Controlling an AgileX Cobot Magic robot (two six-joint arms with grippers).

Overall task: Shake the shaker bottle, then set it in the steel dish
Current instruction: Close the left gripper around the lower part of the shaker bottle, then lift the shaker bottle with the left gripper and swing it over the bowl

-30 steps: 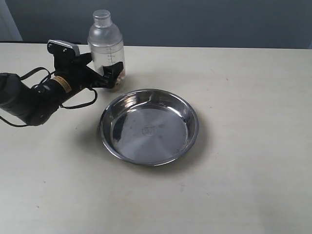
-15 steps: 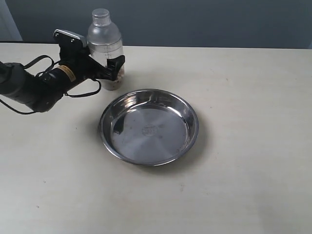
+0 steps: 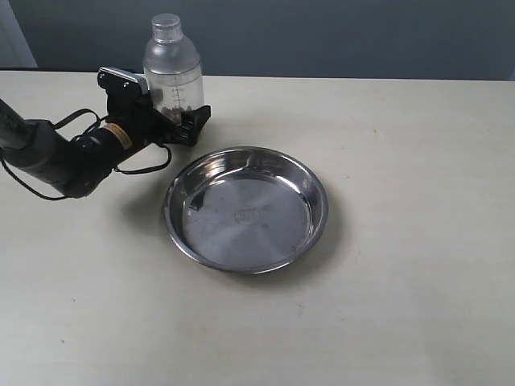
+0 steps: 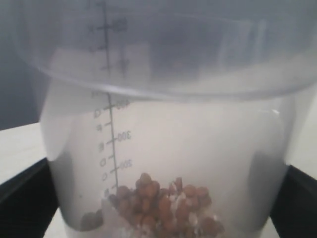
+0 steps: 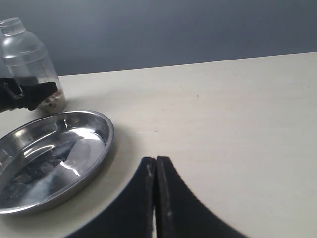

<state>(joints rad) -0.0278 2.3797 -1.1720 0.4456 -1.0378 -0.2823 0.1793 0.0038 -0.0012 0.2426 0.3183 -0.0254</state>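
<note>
Straddling the shaker bottle [image 3: 172,72], the left claw [image 3: 187,119] gapes wide, seemingly not pinching, its fingers [image 4: 22,198] mostly cropped.

A table [image 3: 402,305] holds two things. The shaker bottle [image 3: 172,72] stands upright on the left side, towards the table's back edge. The steel dish [image 3: 245,268] lies flat near the table's middle, just in front of the bottle and to its right. The left arm [image 3: 56,153] reaches in low from the left edge. The left gripper [image 3: 187,114] sits at the bottle's lower part, with a finger on either side.
</note>
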